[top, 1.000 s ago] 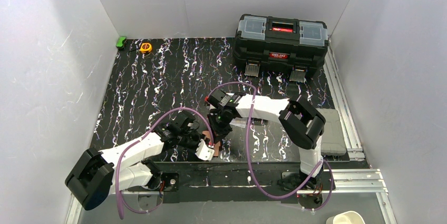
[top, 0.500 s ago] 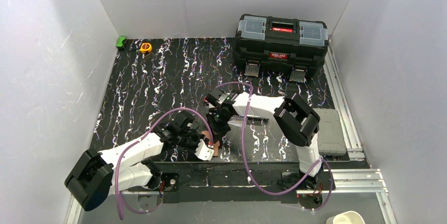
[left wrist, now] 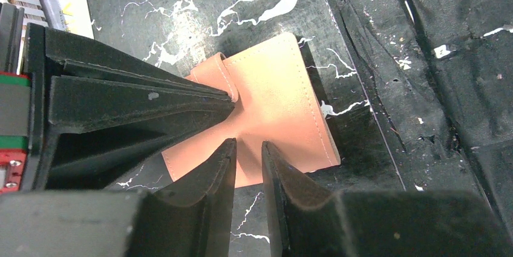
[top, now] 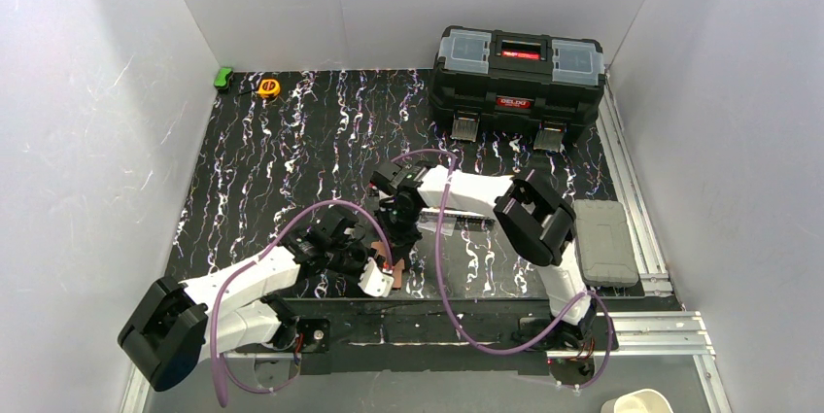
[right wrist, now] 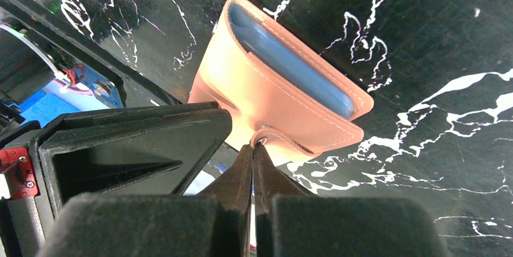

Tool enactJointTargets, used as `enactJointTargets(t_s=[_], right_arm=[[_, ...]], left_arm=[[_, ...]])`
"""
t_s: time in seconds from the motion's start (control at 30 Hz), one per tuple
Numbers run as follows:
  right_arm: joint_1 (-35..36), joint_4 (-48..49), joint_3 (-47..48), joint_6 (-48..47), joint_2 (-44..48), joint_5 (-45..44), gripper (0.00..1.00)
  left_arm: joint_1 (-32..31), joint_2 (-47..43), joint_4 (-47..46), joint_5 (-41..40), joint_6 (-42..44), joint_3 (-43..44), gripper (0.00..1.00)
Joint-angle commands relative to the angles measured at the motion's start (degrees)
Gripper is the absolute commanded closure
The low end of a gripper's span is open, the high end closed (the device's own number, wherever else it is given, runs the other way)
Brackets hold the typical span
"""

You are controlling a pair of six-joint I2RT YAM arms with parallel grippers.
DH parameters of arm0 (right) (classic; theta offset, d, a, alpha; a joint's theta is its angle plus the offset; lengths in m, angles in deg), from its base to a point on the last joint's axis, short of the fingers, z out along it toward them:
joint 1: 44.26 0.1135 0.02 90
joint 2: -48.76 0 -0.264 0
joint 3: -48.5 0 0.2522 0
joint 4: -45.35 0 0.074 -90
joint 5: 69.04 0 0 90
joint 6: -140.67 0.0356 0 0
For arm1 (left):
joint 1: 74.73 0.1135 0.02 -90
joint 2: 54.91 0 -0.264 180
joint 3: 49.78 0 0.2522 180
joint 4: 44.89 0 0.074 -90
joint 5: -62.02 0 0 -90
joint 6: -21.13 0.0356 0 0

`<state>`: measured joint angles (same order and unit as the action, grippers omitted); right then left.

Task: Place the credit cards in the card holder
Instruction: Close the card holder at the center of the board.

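Our right claw (right wrist: 253,147) is shut tight on the snap tab (right wrist: 287,139) of the salmon card holder (right wrist: 272,97), which lies ahead of its tips with a light blue card (right wrist: 290,66) inside. The left claw (left wrist: 248,157) stands narrow over the holder; whether it grips, we cannot tell. We fear the tab may slip out, and then the holder springs open.

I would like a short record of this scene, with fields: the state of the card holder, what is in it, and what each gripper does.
card holder: folded, on the black table
inside: a light blue card in the fold
right gripper: fingers shut, seeming to pinch the snap tab
left gripper: fingers a little apart, tips over the card holder; contact unclear
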<state>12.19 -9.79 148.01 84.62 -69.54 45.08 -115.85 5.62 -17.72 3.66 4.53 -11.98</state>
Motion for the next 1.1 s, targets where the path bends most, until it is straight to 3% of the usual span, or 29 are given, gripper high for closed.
enactJointTargets(t_s=[0.0,0.43,0.67,0.83,0.97,1.07], right_arm=[[2.88,-0.67,2.16,-1.17,-3.94,-4.86,0.99],[4.45,-4.58,6.23,-1.26,-7.23,-11.62,0.99],[2.79,-1.22,0.20,0.08,-0.61,-12.27,0.99],[1.97,3.93,-3.50,-0.30,3.83,-7.76,0.99],[0.95,6.53,-4.13,-1.72,7.11,-4.18,0.86],[-1.09,9.49,-6.31,-2.18,9.64,-0.22,0.83]], left_arm=[[-0.48,-0.40,2.50,0.62,-0.08,-1.36,0.78],[-0.62,-4.26,5.40,0.10,-0.82,-0.51,0.79],[-0.60,-4.10,5.48,0.09,0.10,-1.49,0.79],[-0.57,-4.24,5.55,-0.12,0.10,-1.25,0.79],[-0.57,-4.06,5.56,-0.11,0.35,-1.36,0.79],[-0.58,-3.70,5.25,-0.12,0.44,-1.27,0.79]])
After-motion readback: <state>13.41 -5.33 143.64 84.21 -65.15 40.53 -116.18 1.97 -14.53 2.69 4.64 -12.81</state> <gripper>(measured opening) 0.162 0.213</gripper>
